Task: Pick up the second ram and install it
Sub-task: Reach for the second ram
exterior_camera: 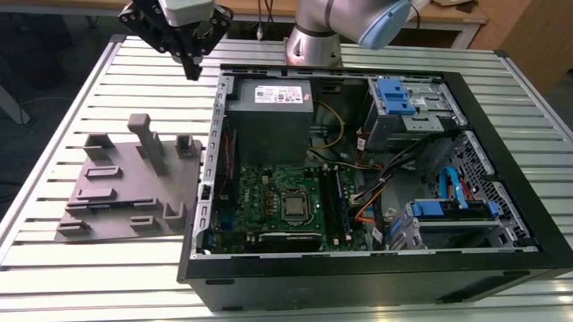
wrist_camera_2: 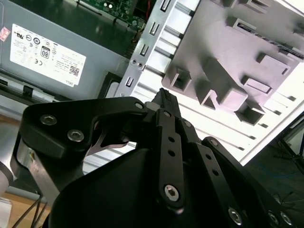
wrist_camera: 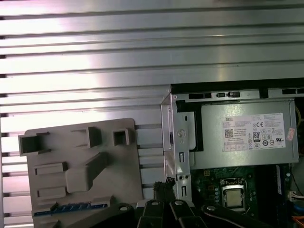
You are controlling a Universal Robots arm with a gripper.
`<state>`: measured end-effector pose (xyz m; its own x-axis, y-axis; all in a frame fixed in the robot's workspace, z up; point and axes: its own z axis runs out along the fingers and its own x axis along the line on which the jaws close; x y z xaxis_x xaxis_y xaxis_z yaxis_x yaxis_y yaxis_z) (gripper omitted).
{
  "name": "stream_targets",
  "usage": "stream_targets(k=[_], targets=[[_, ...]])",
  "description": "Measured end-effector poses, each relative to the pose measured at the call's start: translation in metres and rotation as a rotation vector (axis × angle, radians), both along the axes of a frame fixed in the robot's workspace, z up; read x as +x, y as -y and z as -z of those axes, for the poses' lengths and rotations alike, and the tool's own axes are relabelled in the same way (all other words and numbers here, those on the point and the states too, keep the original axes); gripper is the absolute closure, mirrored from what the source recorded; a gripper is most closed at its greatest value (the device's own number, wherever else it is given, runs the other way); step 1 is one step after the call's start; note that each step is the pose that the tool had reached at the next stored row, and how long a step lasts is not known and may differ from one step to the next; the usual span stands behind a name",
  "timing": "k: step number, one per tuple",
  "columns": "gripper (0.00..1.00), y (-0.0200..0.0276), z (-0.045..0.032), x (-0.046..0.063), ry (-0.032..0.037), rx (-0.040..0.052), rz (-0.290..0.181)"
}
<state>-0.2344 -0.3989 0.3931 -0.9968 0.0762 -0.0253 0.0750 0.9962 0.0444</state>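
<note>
Presently, second ram (wrist_camera: 76, 207): taken to be the thin blue-green strip seated in the grey fixture tray (wrist_camera: 118, 166), beside the computer case (wrist_camera: 183, 142).
Long axis: laid parallel to the table slats (wrist_camera: 95, 61), crosswise to the case's side wall.
Gripper (exterior_camera: 190, 67): raised above the table, fingers judged pressed together, nothing pinched.
Bearing: the ram is found on the side away from the case, toward the exterior view's left of the gripper.

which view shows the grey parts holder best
The exterior view: the whole grey holder lies beside the open case. The first wrist view cuts off one end; the second wrist view catches part, obliquely.
</note>
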Motion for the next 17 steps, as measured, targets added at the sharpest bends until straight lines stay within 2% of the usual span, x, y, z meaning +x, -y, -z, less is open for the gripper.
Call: stream_targets(k=[17], targets=[[0.89,0.0000,0.0003,-0.045,0.0000,0.0000,0.000]])
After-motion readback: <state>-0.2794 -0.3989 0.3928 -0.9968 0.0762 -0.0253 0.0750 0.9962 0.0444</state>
